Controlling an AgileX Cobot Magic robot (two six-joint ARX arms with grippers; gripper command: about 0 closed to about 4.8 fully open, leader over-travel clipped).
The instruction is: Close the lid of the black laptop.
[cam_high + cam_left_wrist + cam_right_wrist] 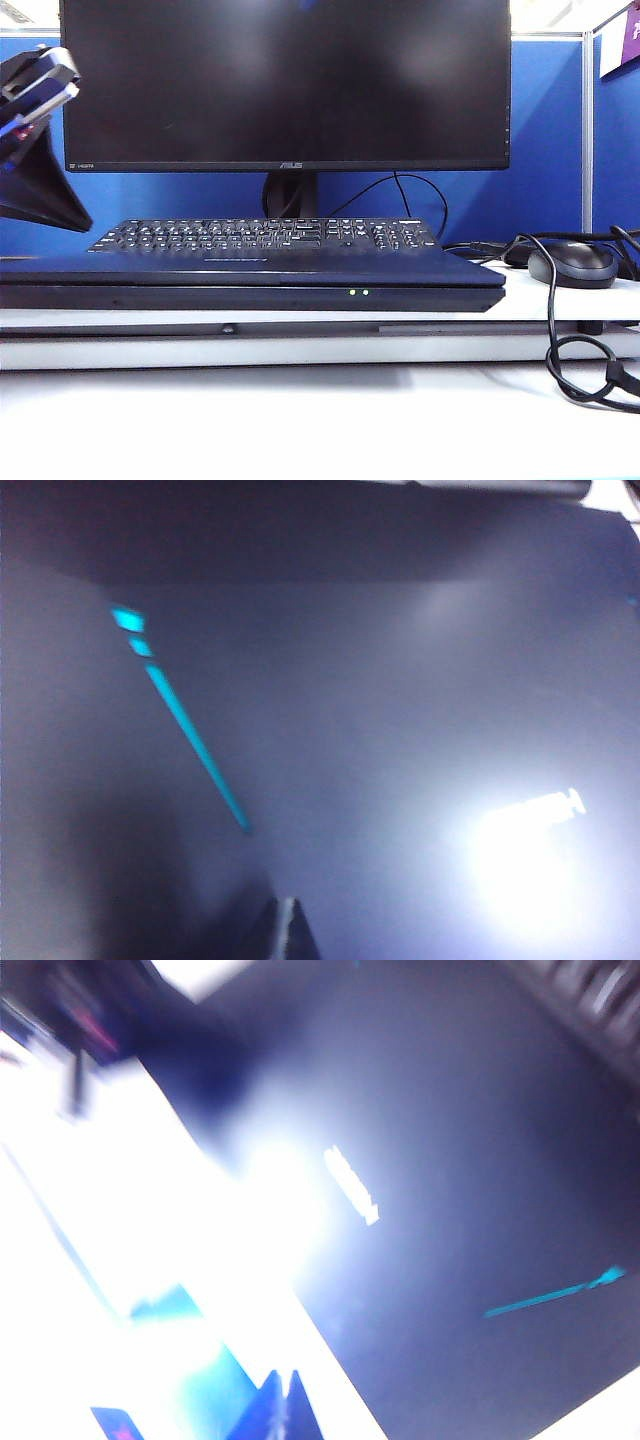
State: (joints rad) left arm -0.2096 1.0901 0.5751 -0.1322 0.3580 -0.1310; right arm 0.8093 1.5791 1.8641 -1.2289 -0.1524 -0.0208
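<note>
Lid lies flat on black laptop, before the keyboard. Left gripper and right gripper hover above it, fingertips together, holding nothing.

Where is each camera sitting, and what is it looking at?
Exterior view: low in front of the table, facing the closed black laptop and monitor; left arm at the side.
Left wrist view: above the lid; left claw tips show.
Right wrist view: over the lid, right claw tips show.
All share the lid.
</note>
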